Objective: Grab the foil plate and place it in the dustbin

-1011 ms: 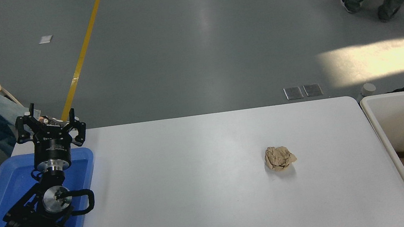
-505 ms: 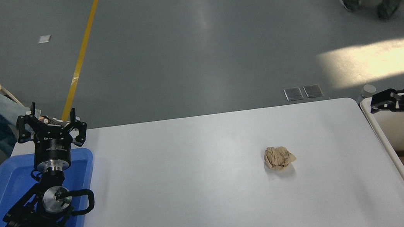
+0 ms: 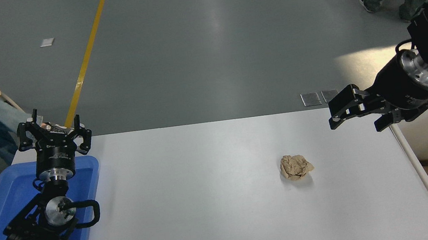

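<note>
No foil plate shows anywhere on the table (image 3: pixel 218 218) now. It's not on the white top, and not in the part of the dustbin (image 3: pixel 412 151) that the head view catches, since most of the bin's inside is cut off at the frame's right edge. The right gripper (image 3: pixel 341 113) hangs empty above the table's far right corner, fingers spread apart and nothing between them, with the bin's rim just behind and below its wrist. So, as a judgement: the plate has prob. already gone into the bin and the task looks done or nearly done, tho the pics can't confirm it.

What's left on the table is only a small crumpled brown paper ball (image 3: pixel 296 167), lying below and a bit left of the right gripper, apart from it (not a task item).

Vs. the earlier frames: 1 s ago only the right gripper's tip showed, over the bin. Half a sec ago it was over the bin's far rim. Now it has risen and swung left, out over the table edge. Paper ball hasn't moved.

Left gripper (image 3: pixel 54 135) is parked far to the left over a blue tray (image 3: pixel 5 197), fingers splayed and empty, same as before.
</note>
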